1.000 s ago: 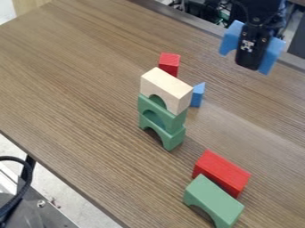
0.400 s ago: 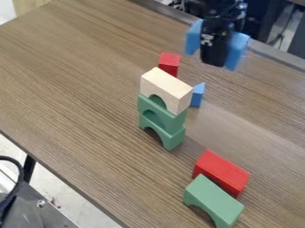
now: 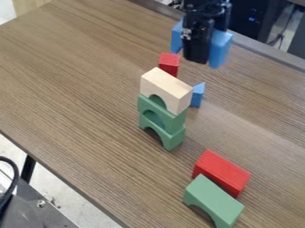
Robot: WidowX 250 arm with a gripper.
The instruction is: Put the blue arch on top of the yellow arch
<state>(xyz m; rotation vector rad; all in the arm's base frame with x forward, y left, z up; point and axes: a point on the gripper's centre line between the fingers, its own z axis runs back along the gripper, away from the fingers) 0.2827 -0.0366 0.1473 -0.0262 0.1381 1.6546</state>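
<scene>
Near the top of the view, right of centre, my gripper point(image 3: 196, 55) is shut on the blue arch point(image 3: 220, 48), whose two ends stick out on either side of it. They hang above the table, up and to the right of the block stack. That stack has a pale, cream-coloured arch point(image 3: 166, 89) on top, which looks like the yellow arch of the task. Below it are two green arches point(image 3: 168, 139), one on the other, all upright.
A red block point(image 3: 169, 63) stands behind the stack, and a blue triangular block point(image 3: 198, 95) is just right of it. Toward the lower right, a red block point(image 3: 221, 173) lies against another green arch point(image 3: 212, 201). The brown table point(image 3: 77, 89) has its left edge at lower left.
My gripper has moved left across the top of the view, carrying the blue arch closer to the stack. The blocks on the table have stayed where they were.
</scene>
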